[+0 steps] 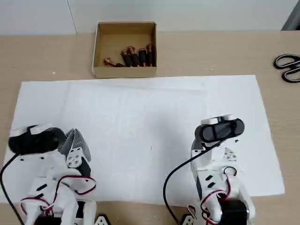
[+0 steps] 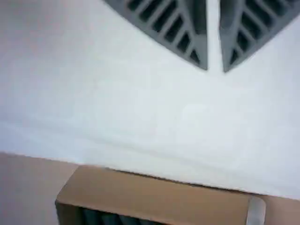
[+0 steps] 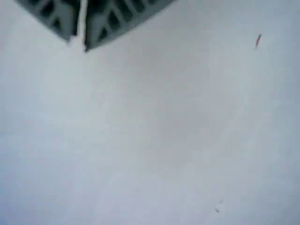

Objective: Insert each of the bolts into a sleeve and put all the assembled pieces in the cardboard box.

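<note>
Inside cardboard box (image 1: 124,71), bolts (image 1: 138,56), heads far-side.

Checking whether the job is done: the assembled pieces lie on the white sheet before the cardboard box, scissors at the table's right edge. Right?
No. The high view shows the assembled pieces inside the cardboard box, not on the white sheet. The scissors are as you say.
</note>
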{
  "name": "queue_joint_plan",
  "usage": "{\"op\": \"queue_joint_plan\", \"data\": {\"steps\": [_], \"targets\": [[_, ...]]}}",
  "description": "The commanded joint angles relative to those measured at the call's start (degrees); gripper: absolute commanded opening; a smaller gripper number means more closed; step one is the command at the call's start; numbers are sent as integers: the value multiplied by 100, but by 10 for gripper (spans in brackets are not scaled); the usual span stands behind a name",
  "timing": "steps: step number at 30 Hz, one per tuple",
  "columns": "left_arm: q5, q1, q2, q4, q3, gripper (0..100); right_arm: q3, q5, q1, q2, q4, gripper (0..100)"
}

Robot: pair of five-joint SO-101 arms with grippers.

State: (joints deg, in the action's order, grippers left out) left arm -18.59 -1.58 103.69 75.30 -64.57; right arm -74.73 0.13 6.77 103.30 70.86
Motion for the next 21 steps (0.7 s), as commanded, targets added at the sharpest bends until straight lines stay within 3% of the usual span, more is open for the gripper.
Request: {"op": "queue_joint_plan", "data": {"steps": [1, 10, 21], "targets": [[9, -26, 53, -343, -453, 6, -264, 53, 4, 66, -163, 4], [35, -35, 53, -1240, -1534, 6, -941, 26, -31, 66, -629, 4], [62, -44, 53, -1407, -2325, 6, -1644, 53, -13, 66, -1103, 4]]}}
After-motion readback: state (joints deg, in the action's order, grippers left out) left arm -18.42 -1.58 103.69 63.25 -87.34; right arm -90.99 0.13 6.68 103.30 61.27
